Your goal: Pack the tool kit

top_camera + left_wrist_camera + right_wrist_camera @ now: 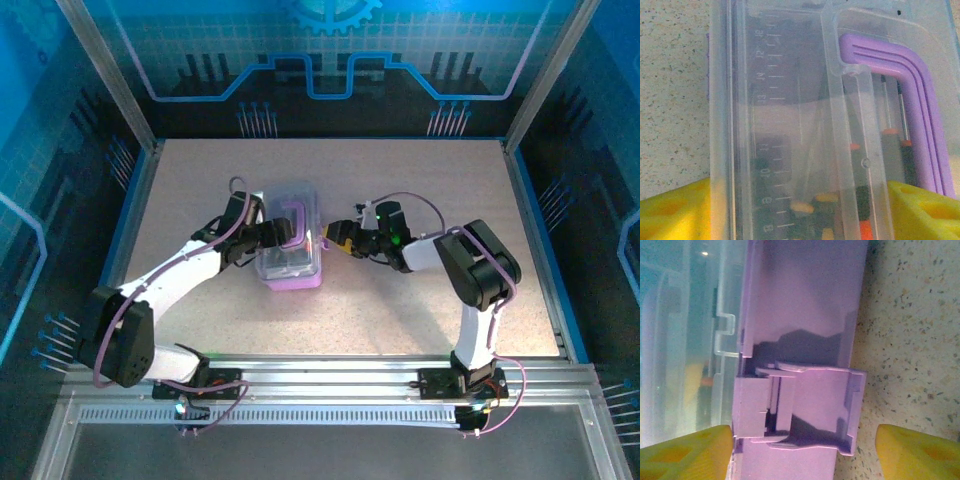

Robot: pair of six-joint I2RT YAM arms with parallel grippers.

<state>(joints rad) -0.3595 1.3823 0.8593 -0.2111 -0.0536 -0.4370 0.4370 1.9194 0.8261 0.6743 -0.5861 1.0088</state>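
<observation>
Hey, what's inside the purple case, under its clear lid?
Through the clear lid, slim screwdrivers lie in the case: metal shafts, black handles with orange bands. The cloudy plastic and the purple handle cover some, so their number cannot be told.

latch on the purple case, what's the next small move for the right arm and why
Probably ease the right gripper forward and press the latch flat against the case. The clear lid is already down over the screwdrivers, the latch seems to stand off the purple wall, and the open fingers straddle it. The left gripper at the far side could brace.
</observation>
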